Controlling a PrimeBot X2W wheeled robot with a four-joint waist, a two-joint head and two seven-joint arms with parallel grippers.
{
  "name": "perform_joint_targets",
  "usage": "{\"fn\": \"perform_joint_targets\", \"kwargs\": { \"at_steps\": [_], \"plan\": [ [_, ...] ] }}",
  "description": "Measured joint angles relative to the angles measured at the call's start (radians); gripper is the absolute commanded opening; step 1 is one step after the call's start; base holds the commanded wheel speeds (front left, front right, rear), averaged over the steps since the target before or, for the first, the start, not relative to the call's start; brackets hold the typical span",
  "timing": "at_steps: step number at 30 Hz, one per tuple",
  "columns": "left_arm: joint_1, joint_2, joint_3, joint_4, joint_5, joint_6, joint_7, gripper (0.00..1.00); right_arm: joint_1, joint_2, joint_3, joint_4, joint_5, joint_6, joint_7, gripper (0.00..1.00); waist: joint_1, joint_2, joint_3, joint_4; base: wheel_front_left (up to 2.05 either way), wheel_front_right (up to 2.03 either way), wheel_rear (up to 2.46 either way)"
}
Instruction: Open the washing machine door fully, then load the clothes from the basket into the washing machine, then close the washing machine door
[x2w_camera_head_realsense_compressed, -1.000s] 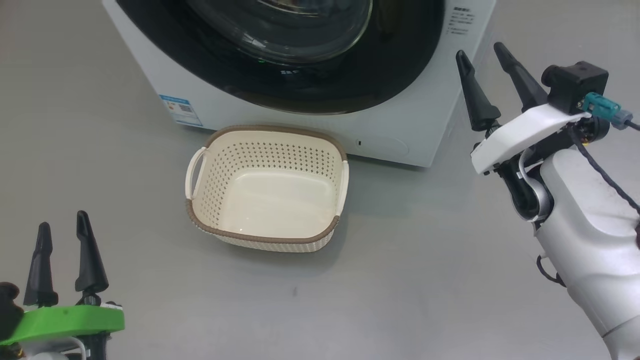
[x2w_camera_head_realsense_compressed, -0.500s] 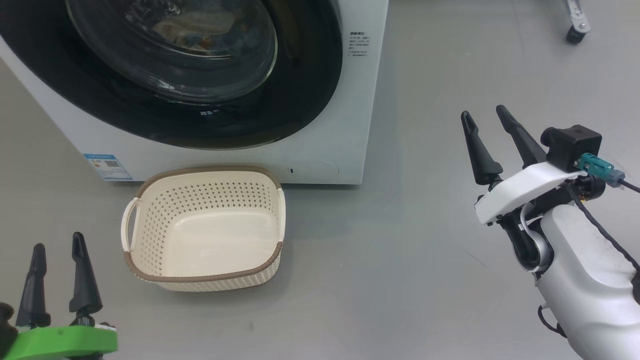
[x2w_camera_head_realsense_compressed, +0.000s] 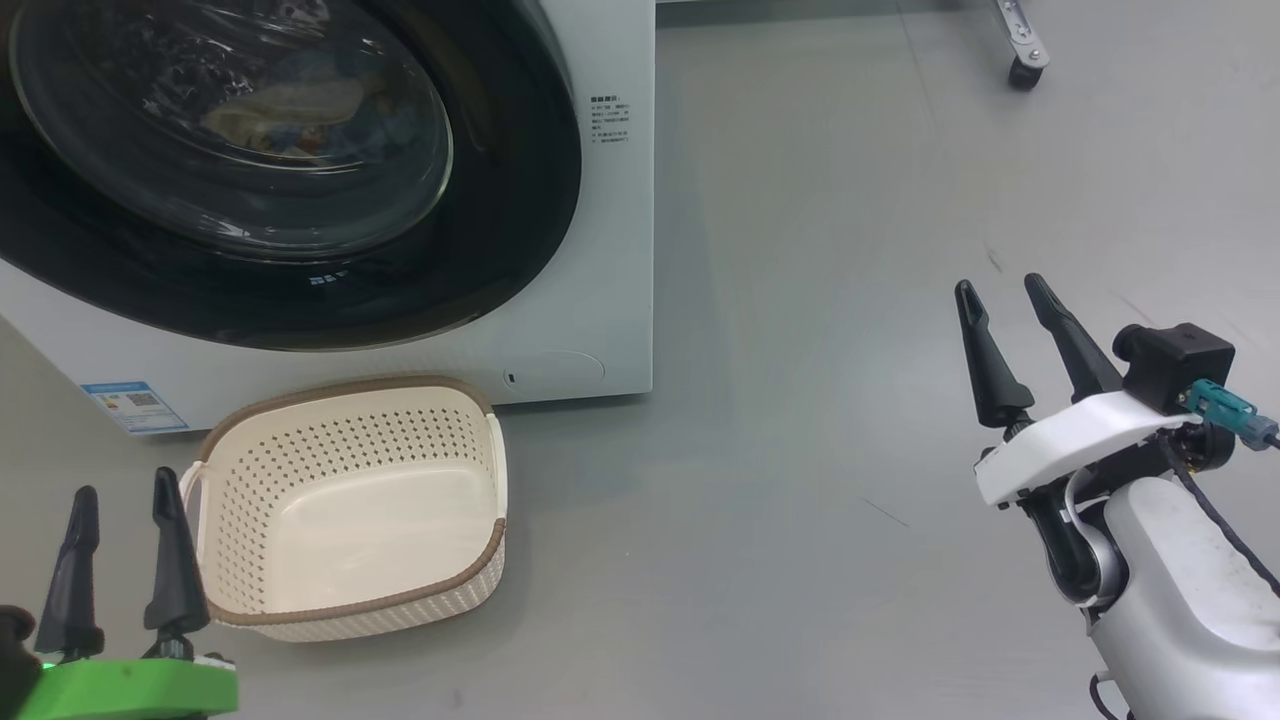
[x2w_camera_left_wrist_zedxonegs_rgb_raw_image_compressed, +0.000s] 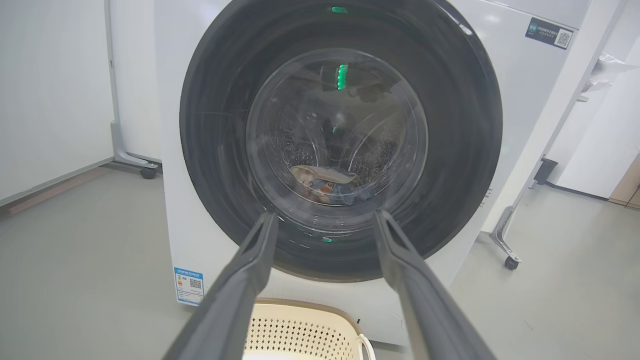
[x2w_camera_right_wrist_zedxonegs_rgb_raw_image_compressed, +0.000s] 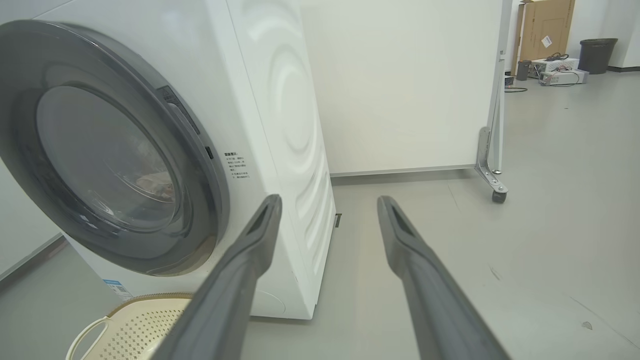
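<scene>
The white washing machine (x2w_camera_head_realsense_compressed: 620, 250) stands at the upper left with its washing machine door (x2w_camera_head_realsense_compressed: 500, 200) closed flat against the front. Through the glass bowl the clothes (x2w_camera_head_realsense_compressed: 290, 105) lie inside the drum, blue and cream, also clear in the left wrist view (x2w_camera_left_wrist_zedxonegs_rgb_raw_image_compressed: 330, 182). The cream basket (x2w_camera_head_realsense_compressed: 340, 388) sits empty on the floor just in front of the machine. My left gripper (x2w_camera_head_realsense_compressed: 125, 482) is open beside the basket's left handle and points at the door (x2w_camera_left_wrist_zedxonegs_rgb_raw_image_compressed: 465, 150). My right gripper (x2w_camera_head_realsense_compressed: 1000, 283) is open, well to the right of the machine (x2w_camera_right_wrist_zedxonegs_rgb_raw_image_compressed: 290, 125), holding nothing.
Grey floor spreads to the right of the machine. A white partition panel (x2w_camera_right_wrist_zedxonegs_rgb_raw_image_compressed: 400, 85) on a castor foot (x2w_camera_right_wrist_zedxonegs_rgb_raw_image_compressed: 498, 195) stands behind and to the right. Another castor (x2w_camera_left_wrist_zedxonegs_rgb_raw_image_compressed: 147, 172) sits left of the machine. A cardboard box (x2w_camera_right_wrist_zedxonegs_rgb_raw_image_compressed: 545, 25) and a bin (x2w_camera_right_wrist_zedxonegs_rgb_raw_image_compressed: 595, 55) stand far off.
The head camera has swung right and upward, so machine and basket sit further left in the picture. Both grippers stay open and empty; the door stays closed.
</scene>
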Motion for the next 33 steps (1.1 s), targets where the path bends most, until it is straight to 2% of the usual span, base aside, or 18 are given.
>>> {"fn": "perform_joint_targets", "kwargs": {
  "at_steps": [13,32,33],
  "plan": [
    [0.007,0.005,-0.023,0.008,0.001,0.0,0.0,1.0,0.079,0.007,-0.055,-0.031,-0.044,0.0,0.0,1.0,0.0,0.0,-0.003,-0.016,0.0,0.0,0.0],
    [0.012,0.02,-0.041,0.008,0.001,0.0,0.0,1.0,0.126,0.041,-0.08,-0.043,-0.086,0.005,0.0,1.0,0.0,0.0,0.001,-0.013,0.0,0.0,0.0],
    [0.012,0.023,-0.047,0.009,0.0,0.0,0.0,0.0,0.126,0.044,-0.081,-0.042,-0.088,0.005,0.0,0.0,0.0,0.0,0.001,-0.013,0.0,0.0,0.0]
  ]
}}
